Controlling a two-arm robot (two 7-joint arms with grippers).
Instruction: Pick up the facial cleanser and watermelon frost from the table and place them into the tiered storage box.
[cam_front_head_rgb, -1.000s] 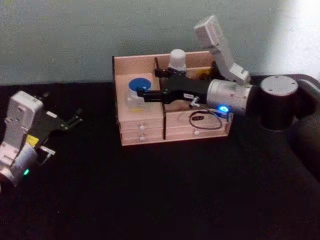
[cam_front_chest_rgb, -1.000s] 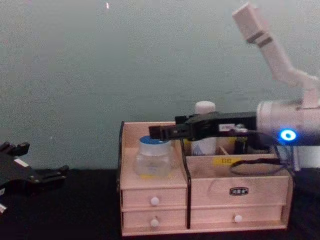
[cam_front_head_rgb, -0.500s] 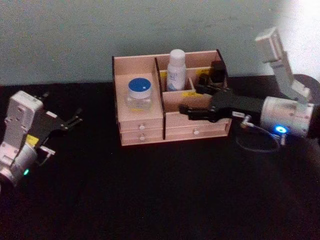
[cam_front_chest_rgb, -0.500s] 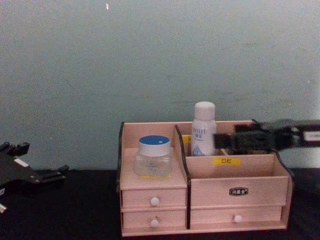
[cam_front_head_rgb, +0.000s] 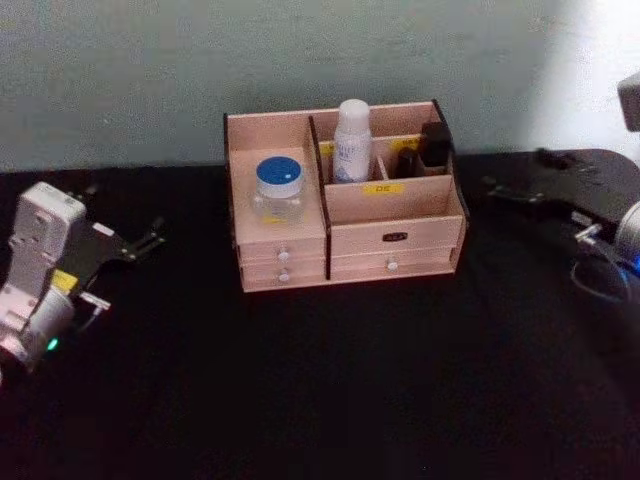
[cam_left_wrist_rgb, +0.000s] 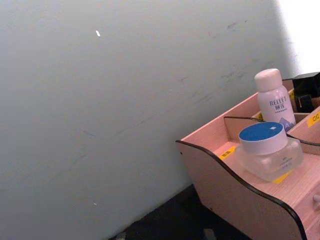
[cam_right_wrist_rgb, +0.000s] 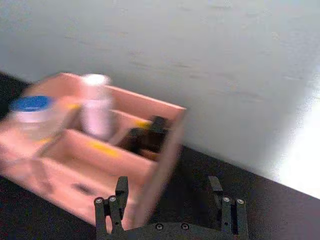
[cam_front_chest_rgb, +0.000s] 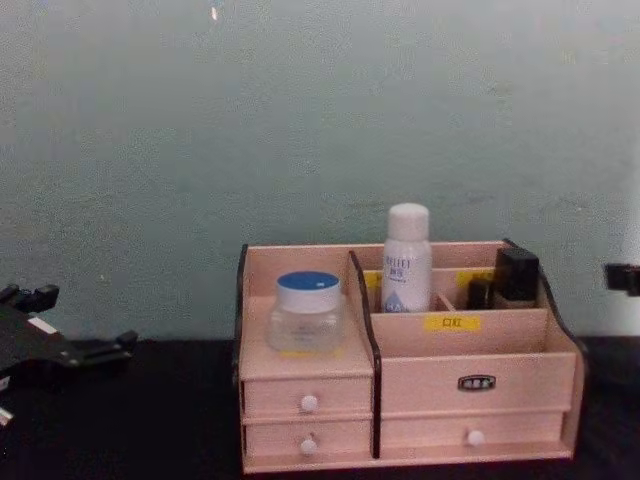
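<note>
From my head camera, the jar (cam_front_head_rgb: 275, 187) sits in the box's (cam_front_head_rgb: 390, 214) left bay and the bottle (cam_front_head_rgb: 352, 141) stands behind the divider. My right hand (cam_right_wrist_rgb: 170, 202), fingers apart and empty, shows blurred box detail; my left hand (cam_front_head_rgb: 140, 243) rests far left, open and empty.

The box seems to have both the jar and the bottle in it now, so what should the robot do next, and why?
Probably just park the right gripper, which is open, empty and off to the right of the tiered storage box. The watermelon frost sits in the left compartment and the facial cleanser stands upright in a rear one, so nothing seems left to pick. The left gripper rests far left.
</note>
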